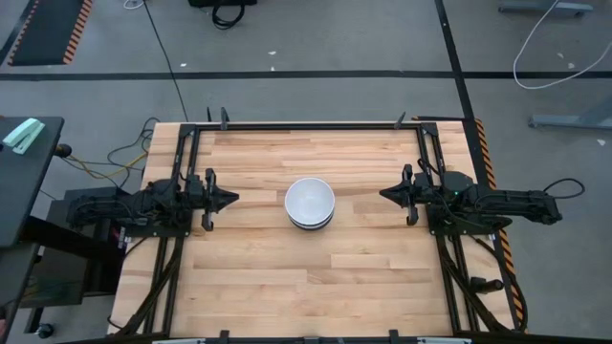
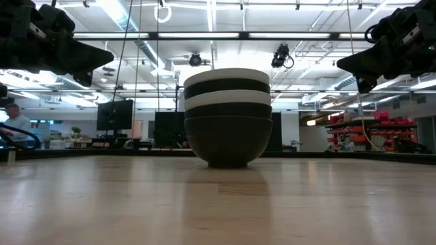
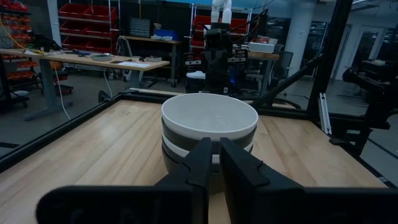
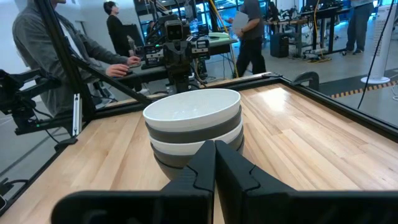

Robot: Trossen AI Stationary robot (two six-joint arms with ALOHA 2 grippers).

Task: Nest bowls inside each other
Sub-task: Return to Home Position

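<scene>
The bowls [image 1: 310, 203] stand nested in one stack at the table's middle, a white one on top; the low view shows the stack [image 2: 227, 117] with alternating white and black rims, resting on a black bottom bowl. My left gripper [image 1: 232, 198] hovers above the table left of the stack, shut, touching nothing. My right gripper [image 1: 384, 193] hovers to the stack's right, also shut. The left wrist view shows the stack [image 3: 209, 127] beyond the left gripper [image 3: 216, 152], and the right wrist view shows the stack [image 4: 193, 124] beyond the right gripper [image 4: 214, 149].
A black metal frame [image 1: 306, 125] runs along the table's edges. Bare wood lies around the stack on all sides. People sit and walk in the room beyond the table [image 4: 46, 56].
</scene>
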